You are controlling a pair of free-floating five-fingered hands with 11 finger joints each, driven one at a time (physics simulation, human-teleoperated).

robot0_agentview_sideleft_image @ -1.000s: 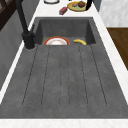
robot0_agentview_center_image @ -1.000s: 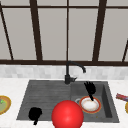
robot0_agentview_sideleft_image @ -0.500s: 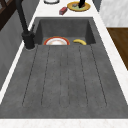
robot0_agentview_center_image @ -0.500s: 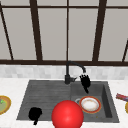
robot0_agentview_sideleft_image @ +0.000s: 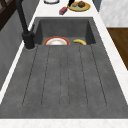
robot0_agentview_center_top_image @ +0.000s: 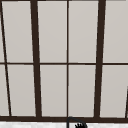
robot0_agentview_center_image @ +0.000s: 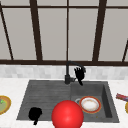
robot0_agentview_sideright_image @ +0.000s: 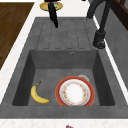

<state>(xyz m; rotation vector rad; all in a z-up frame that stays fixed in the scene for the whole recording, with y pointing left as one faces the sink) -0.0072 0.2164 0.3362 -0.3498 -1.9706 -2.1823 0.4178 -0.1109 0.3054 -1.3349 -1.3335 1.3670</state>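
My right hand (robot0_agentview_center_image: 79, 74) hangs in the air beside the spout of the black faucet (robot0_agentview_center_image: 67, 75), fingers straight and spread upward, holding nothing; its fingertips (robot0_agentview_center_top_image: 80, 125) also reach the bottom edge of the upper view. My left hand (robot0_agentview_center_image: 35, 114) hovers over the front left of the drainboard (robot0_agentview_center_image: 45, 92), relaxed and empty. In the right side view it appears as a hand (robot0_agentview_sideright_image: 53, 13) pointing down above the drainboard's far end. A red-rimmed white plate (robot0_agentview_center_image: 90, 104) and a banana (robot0_agentview_sideright_image: 38, 93) lie in the basin. A large red ball (robot0_agentview_center_image: 67, 116) sits at the front.
A yellow plate with food (robot0_agentview_center_image: 3, 105) rests on the left counter. Another plate of food (robot0_agentview_sideleft_image: 79, 5) and a red item (robot0_agentview_center_image: 122, 97) lie on the right counter. A window with dark bars (robot0_agentview_center_top_image: 67, 62) stands behind the sink.
My right hand has risen from over the basin and moved left, up to the faucet spout. The left hand has stayed where it was.
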